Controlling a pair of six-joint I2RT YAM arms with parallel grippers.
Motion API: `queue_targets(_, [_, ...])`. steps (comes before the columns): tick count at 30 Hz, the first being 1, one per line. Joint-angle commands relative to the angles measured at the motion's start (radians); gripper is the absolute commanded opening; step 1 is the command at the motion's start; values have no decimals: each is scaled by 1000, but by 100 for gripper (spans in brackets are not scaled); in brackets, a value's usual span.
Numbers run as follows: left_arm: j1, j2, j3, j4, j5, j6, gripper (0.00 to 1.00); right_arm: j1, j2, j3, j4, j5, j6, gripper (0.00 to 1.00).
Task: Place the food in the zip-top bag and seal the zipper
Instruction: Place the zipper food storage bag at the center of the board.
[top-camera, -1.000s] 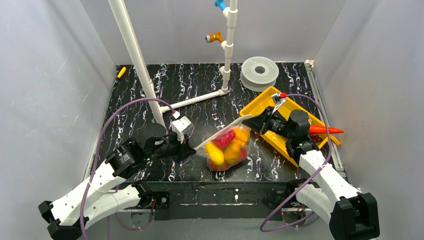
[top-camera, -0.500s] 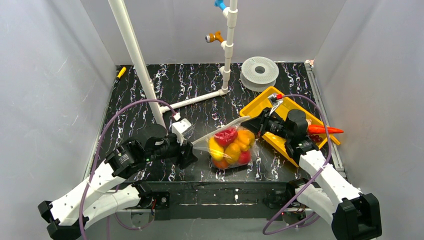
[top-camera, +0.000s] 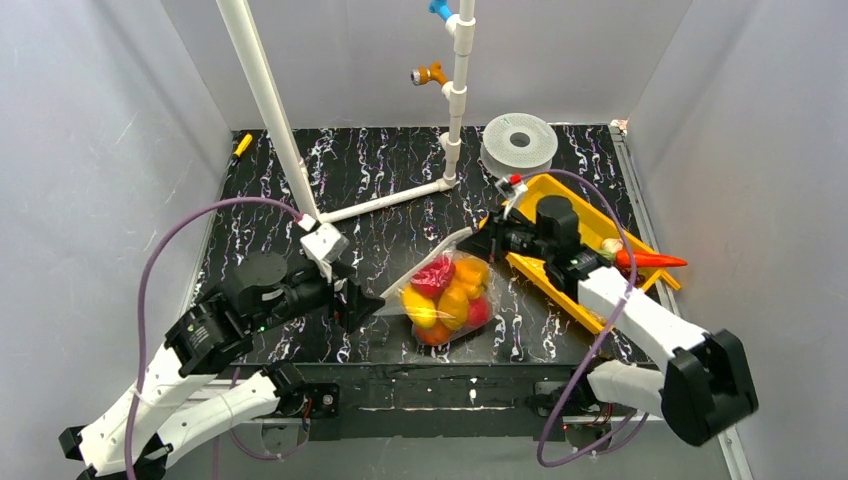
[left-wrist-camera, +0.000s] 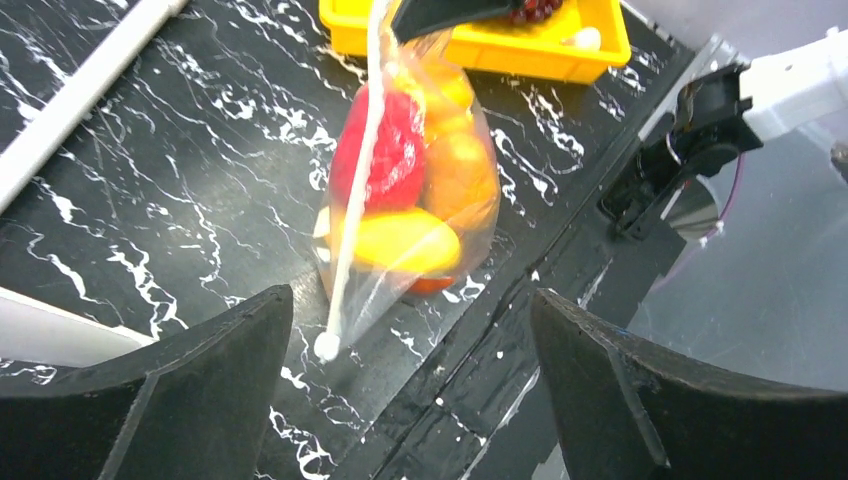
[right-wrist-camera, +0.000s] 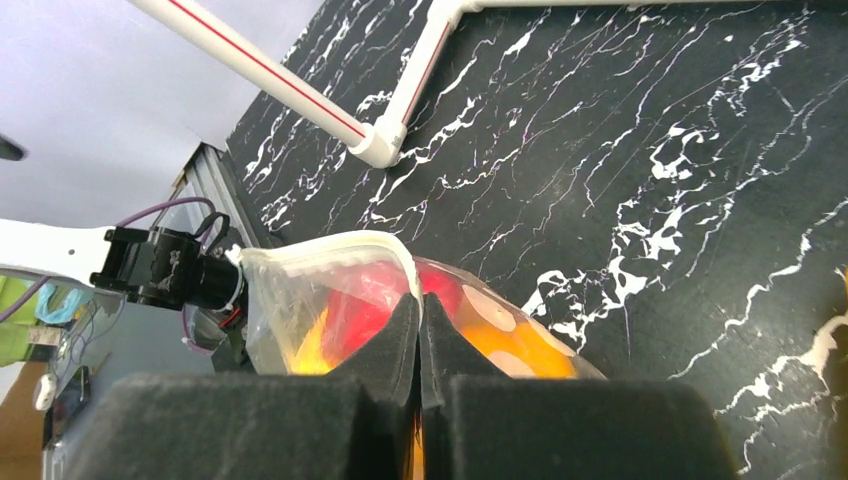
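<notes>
Currently: right tool (right-wrist-camera: 420, 312) clamped on zipper (right-wrist-camera: 320, 241) of zip-top bag (top-camera: 452, 297); food (top-camera: 432, 276) inside; bag bottom on surface (top-camera: 390, 170). Left tool (top-camera: 366, 303) wide, beside bag, holding nothing.

readable text: none | labels: none | brands: none | numbers: none | signs: none
</notes>
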Motion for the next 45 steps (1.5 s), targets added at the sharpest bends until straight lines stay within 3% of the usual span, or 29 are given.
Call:
queue_targets(1, [2,-34,23,-20,-98,-7,88,67,130,160,-64,64,-20,1])
queue_targets(8, [2,-77,23,-41,-141,-1,89,103,393,403,-270,250,47,1])
queue_targets(16, [2,-101,45,-69,-171,15,91,118,619,604,-387,279,94,1])
queue_targets(20, [2,-118,46,-80,-194,18,91,125,651,644,-414,272,56,11])
queue_targets(26, [2,-144,43,-78,-245,20,92,127,634,671,-481,314,-9,34])
queue_targets(28, [2,-151,41,-70,-256,15,92,127,625,666,-480,313,-29,31])
queue_targets(33, [2,-159,30,-54,-259,2,93,134,672,702,-476,241,-15,9])
queue_targets(40, [2,-174,25,-62,-255,-28,93,232,751,757,-450,313,63,11])
queue_targets(45, [3,-189,33,-80,-266,-44,93,279,799,790,-466,434,107,21])
